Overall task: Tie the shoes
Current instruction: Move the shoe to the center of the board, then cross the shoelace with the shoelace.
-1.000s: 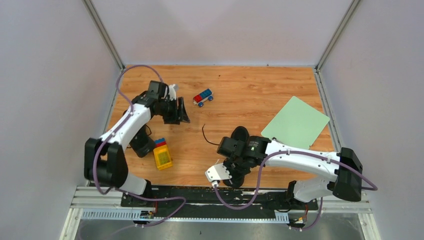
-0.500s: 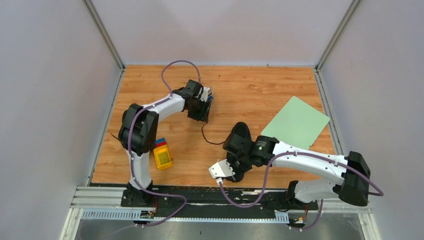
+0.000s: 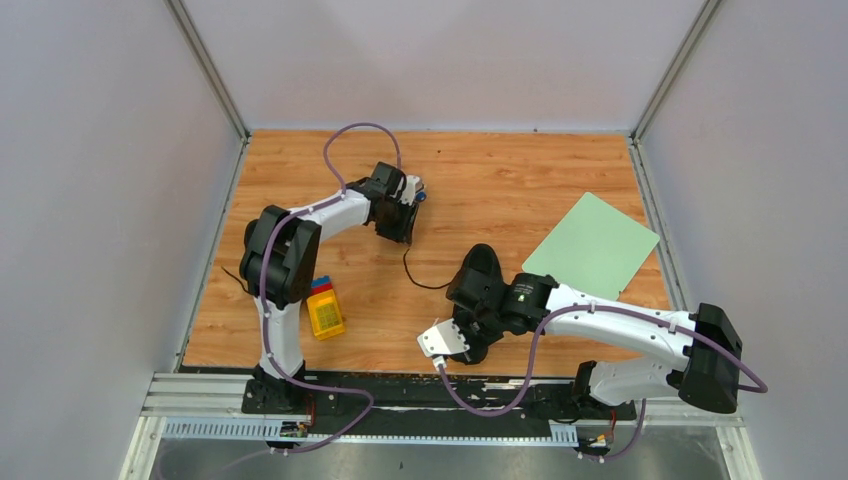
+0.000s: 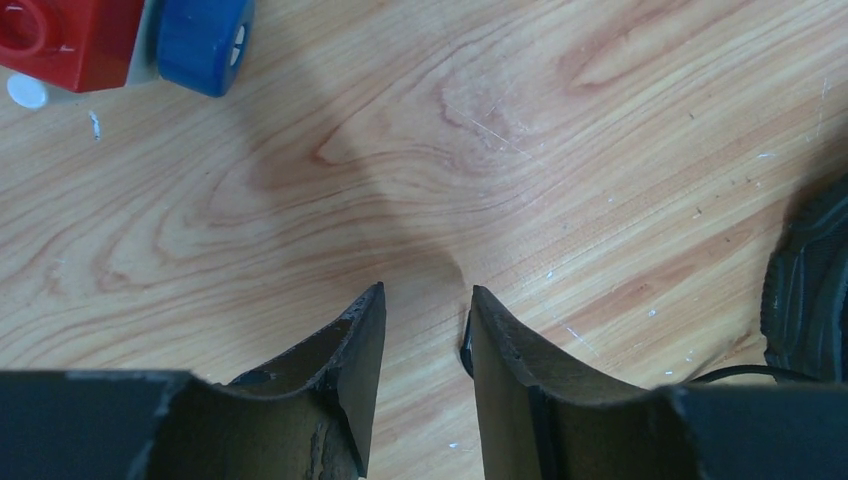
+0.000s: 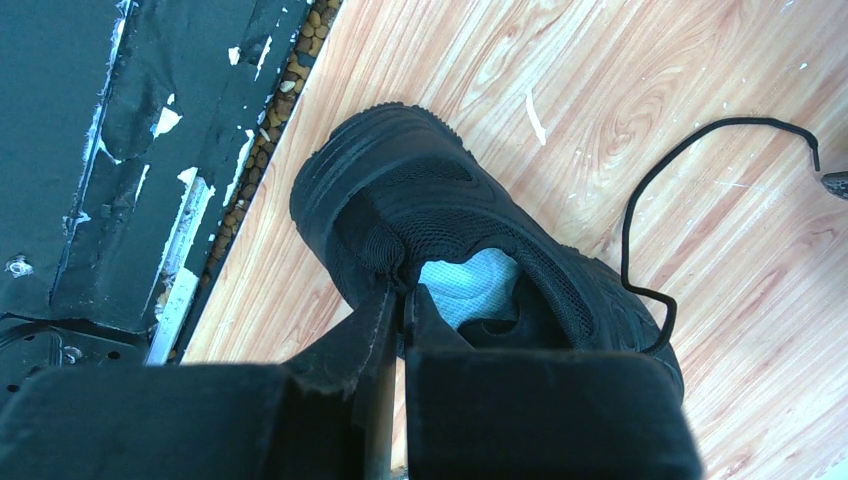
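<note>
Left gripper (image 4: 425,295): jaws apart by a narrow gap, the lace's tip between them, toy car (image 4: 120,40) nearby.
Right gripper (image 5: 397,290): jaws pinched together on the rim of the shoe's opening.
Shoe (image 5: 440,215): on its sole, one end at the tabletop's near edge, pale insole showing.
Lace (image 5: 640,205): loose, curving over the wood, its tip between the left gripper's jaws.

Seen: 1 shoe (image 5: 430,200), 1 toy car (image 4: 75,40), 1 yel block toy (image 3: 326,314), 1 grn sheet (image 3: 592,246).
</note>
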Available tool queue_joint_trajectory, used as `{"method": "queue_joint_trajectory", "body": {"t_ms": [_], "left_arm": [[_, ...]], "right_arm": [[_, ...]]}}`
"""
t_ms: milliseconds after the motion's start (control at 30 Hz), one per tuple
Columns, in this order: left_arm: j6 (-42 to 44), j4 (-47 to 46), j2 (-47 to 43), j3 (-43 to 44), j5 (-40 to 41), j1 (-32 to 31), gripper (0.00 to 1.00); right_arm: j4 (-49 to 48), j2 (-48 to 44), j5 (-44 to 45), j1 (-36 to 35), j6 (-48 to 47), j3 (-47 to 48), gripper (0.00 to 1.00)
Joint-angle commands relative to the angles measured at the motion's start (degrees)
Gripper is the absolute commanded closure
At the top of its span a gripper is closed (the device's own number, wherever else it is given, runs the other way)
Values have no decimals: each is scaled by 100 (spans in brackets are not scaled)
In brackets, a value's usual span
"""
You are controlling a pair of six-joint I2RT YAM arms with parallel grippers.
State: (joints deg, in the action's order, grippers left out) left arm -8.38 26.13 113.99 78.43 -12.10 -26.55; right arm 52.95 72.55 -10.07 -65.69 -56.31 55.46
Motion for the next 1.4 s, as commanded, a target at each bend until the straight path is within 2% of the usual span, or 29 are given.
{"method": "queue_joint_trajectory", "body": {"t_ms": [0,267,400,733,833,967,1033,1167,1367], "left_arm": [[88,-72,-187,-242,-84,-171,55],[20,-24,-442,-440,545,-372,55],[-17,145,-474,-457,884,-382,59],[178,-75,-323,-566,478,-539,62],[260,-12,-155,-449,510,-659,73],[247,159,-32,-283,622,-666,96],[288,258,-109,-197,631,-631,100],[544,720,-586,129,462,-454,100],[826,800,-2235,-113,601,-323,100]], "right_arm": [[-130,94,157,65,-142,-101,99],[-127,79,189,65,-102,-88,98],[-129,66,185,65,-98,-88,98],[-201,41,251,63,-97,-195,99],[-215,31,261,65,-90,-246,99],[-229,15,297,65,-90,-235,99],[-281,7,333,66,-76,-193,99],[-542,23,486,66,-68,91,100],[-549,357,310,57,-57,982,100]]}}
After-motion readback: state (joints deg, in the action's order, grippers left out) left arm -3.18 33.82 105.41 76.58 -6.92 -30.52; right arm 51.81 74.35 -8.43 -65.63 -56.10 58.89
